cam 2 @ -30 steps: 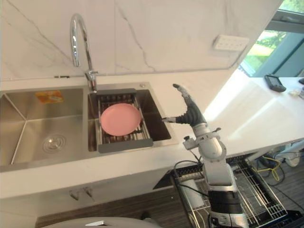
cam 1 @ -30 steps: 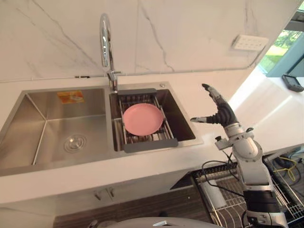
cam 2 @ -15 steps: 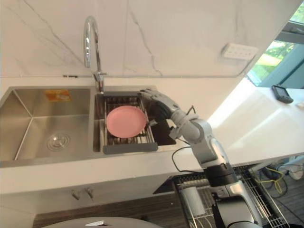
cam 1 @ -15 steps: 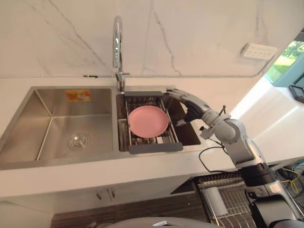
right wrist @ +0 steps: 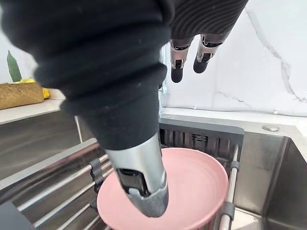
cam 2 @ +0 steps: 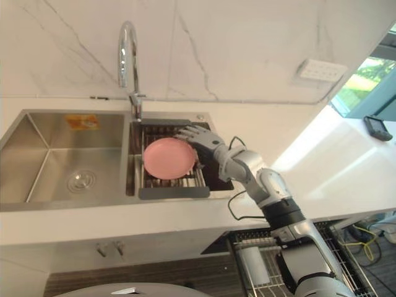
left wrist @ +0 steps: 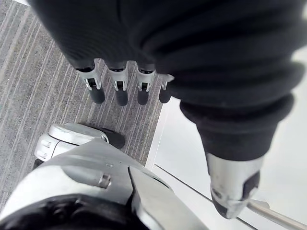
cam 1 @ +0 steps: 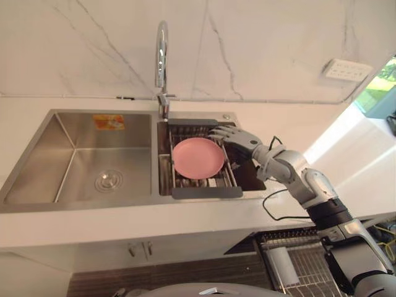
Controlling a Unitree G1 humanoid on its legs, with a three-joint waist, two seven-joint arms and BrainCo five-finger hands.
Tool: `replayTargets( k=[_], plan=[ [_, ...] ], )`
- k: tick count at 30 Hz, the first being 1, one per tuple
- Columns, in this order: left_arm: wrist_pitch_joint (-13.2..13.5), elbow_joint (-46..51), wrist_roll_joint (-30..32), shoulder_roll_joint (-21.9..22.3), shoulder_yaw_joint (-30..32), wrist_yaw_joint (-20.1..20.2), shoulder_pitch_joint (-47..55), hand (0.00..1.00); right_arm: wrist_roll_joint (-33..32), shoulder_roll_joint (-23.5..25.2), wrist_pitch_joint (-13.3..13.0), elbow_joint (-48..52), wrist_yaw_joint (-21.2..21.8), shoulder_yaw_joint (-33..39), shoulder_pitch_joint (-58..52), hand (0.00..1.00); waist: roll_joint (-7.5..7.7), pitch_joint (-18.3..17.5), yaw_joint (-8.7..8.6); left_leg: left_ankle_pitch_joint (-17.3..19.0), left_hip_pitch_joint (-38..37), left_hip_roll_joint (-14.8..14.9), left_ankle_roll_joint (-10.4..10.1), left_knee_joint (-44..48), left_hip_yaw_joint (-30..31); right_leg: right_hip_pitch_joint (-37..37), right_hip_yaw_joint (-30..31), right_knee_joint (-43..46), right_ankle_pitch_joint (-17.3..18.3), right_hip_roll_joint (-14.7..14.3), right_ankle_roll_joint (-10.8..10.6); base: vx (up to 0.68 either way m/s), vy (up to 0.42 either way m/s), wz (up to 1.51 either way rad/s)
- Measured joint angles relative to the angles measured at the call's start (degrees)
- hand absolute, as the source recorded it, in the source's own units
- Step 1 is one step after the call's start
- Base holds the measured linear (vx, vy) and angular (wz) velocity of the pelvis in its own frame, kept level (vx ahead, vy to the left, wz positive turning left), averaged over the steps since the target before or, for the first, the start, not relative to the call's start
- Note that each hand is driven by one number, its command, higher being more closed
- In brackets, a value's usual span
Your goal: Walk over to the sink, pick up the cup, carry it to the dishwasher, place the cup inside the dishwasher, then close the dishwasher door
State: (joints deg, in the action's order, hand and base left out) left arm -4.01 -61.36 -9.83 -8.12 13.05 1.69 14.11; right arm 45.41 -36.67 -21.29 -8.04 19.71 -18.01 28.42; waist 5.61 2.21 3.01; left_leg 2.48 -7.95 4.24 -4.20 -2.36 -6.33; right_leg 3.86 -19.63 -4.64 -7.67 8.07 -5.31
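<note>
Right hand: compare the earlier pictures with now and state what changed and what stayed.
The right hand swung from above the counter, right of the sink, leftwards to hover over the right edge of the pink dish, fingers straight, holding nothing. The dish stayed on the drain rack.

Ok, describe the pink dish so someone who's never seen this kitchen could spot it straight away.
Find the steel double sink in the white counter. A wire rack sits in its smaller right basin, beside the tap, and the pink dish lies on it. It is round, the one pink thing among steel and grey, with the open right hand at its edge.
</note>
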Motion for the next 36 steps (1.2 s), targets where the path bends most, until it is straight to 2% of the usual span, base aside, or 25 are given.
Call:
replayTargets(
  k=[16,20,36],
  plan=[
    [-0.61,0.07,0.0,-0.57,-2.04,-0.01,-0.11,0.0,3.48,0.39,-0.67,-6.73,-1.79,-2.22,-0.01,0.0,-0.11,0.06,0.2,-0.09,0.0,-0.32,0.05,-0.11,0.15,-0.02,-0.18,0.0,0.0,-0.06,-0.01,-0.01,-0.001,0.0],
    [-0.6,0.07,-0.01,-0.6,-2.16,-0.02,-0.1,0.0,3.96,1.71,-0.03,-8.63,-3.87,-2.2,-0.01,0.0,-0.11,0.06,0.21,-0.21,0.0,-0.4,0.1,-0.21,0.27,0.02,-0.29,0.0,0.01,-0.01,-0.01,0.0,0.0,0.01],
    [-0.55,0.44,-0.04,-0.81,-3.17,-0.05,-0.03,0.0,4.04,4.61,0.26,-10.95,-3.9,-2.22,-2.37,0.0,-0.23,0.14,0.48,-0.85,0.43,-0.48,0.16,-0.81,1.59,0.12,-1.46,0.0,0.05,0.34,-0.06,-0.02,-0.005,0.04]
  ],
)
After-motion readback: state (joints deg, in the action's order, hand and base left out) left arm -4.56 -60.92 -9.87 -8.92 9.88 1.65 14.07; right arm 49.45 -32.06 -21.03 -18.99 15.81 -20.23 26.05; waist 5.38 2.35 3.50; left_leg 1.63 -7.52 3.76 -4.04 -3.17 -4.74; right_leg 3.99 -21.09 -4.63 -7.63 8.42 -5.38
